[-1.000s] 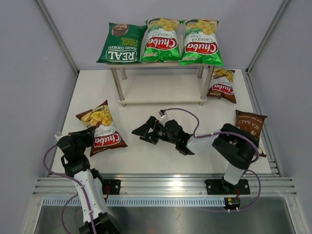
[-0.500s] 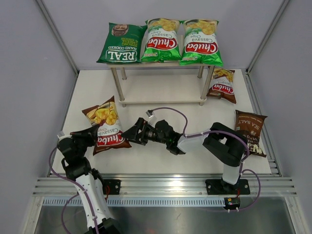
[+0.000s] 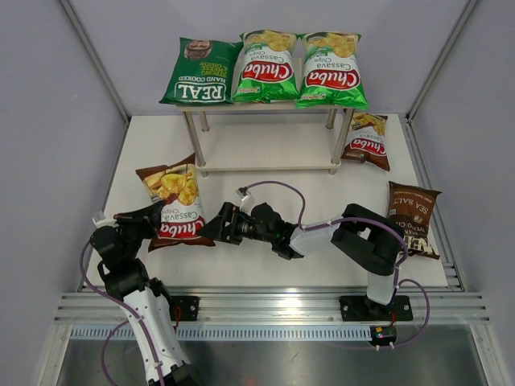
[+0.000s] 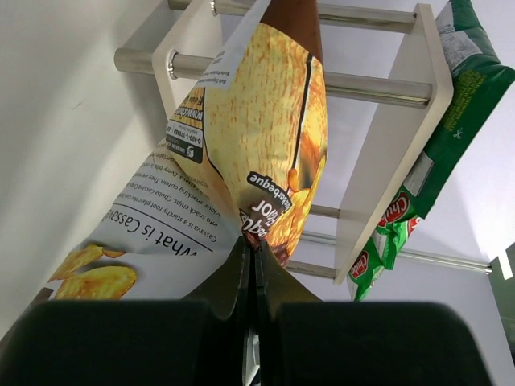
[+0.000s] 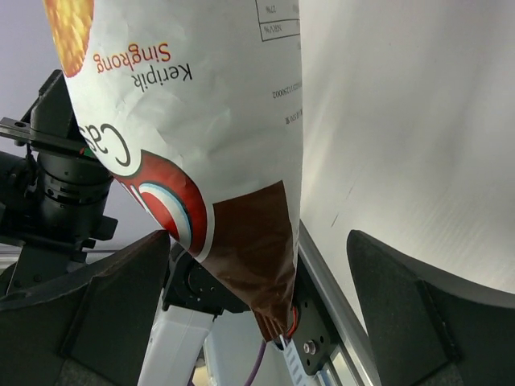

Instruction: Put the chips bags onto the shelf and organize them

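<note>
Brown-red Chuba bag, near the tabletop's front-left corner, is pinched at its seam by the left gripper's jaws; the right gripper, jaws spread around its lower corner, should close squarely before any carry to the shelf's lower tier.

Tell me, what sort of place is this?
Probably a robotics lab test booth, not a shop: plain grey walls enclose a white table, two robot arms are bolted at its near edge, and a small shelf holds chips bags.
</note>
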`<state>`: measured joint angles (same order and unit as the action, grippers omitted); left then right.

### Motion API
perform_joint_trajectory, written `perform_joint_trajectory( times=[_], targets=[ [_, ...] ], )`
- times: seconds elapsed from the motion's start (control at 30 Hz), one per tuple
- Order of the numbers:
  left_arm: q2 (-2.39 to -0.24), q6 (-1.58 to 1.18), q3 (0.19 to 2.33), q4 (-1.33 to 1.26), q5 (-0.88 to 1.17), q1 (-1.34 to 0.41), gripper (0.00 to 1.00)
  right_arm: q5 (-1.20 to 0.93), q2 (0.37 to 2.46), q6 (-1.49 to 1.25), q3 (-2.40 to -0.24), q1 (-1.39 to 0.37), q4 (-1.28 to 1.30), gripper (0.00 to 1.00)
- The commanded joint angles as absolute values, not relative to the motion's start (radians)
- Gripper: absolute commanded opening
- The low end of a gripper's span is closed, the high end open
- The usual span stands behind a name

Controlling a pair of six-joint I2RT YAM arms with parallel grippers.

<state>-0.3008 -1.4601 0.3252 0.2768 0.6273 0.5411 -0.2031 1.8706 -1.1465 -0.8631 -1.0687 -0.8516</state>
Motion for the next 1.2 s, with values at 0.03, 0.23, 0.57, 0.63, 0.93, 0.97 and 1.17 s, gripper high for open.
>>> perform_joint_trajectory(
  times=[0.03, 0.23, 0.57, 0.63, 0.93, 0.97, 1.17],
  targets=[
    [-0.290, -1.508, 0.387, 0.239, 0.718, 0.535, 0.00, -0.198, 1.871, -1.120, -0.850, -1.080, -0.977, 0.99],
    [-0.290, -1.534, 0.387, 0.236, 0.738, 0.526, 0.00, -0.278, 1.942, -1.140, -0.905, -1.086, -1.164, 0.96],
    [-0.281, -1.575, 0.347, 0.176, 0.759, 0.512, 0.00, -0.298, 1.970, -1.124, -0.927, -1.086, -1.252, 0.58],
    [-0.279, -1.571, 0.345, 0.176, 0.755, 0.511, 0.00, -0.304, 1.973, -1.101, -0.930, -1.086, -1.259, 0.44],
    [-0.282, -1.479, 0.393, 0.225, 0.712, 0.508, 0.08, -0.319, 1.896, -0.937, -0.904, -1.088, -1.171, 0.04],
    [-0.284, -1.468, 0.403, 0.242, 0.703, 0.508, 0.12, -0.316, 1.885, -0.922, -0.894, -1.086, -1.157, 0.03],
    [-0.293, -1.361, 0.460, 0.346, 0.618, 0.509, 0.78, -0.295, 1.832, -0.893, -0.826, -1.048, -1.117, 0.00]
  ],
)
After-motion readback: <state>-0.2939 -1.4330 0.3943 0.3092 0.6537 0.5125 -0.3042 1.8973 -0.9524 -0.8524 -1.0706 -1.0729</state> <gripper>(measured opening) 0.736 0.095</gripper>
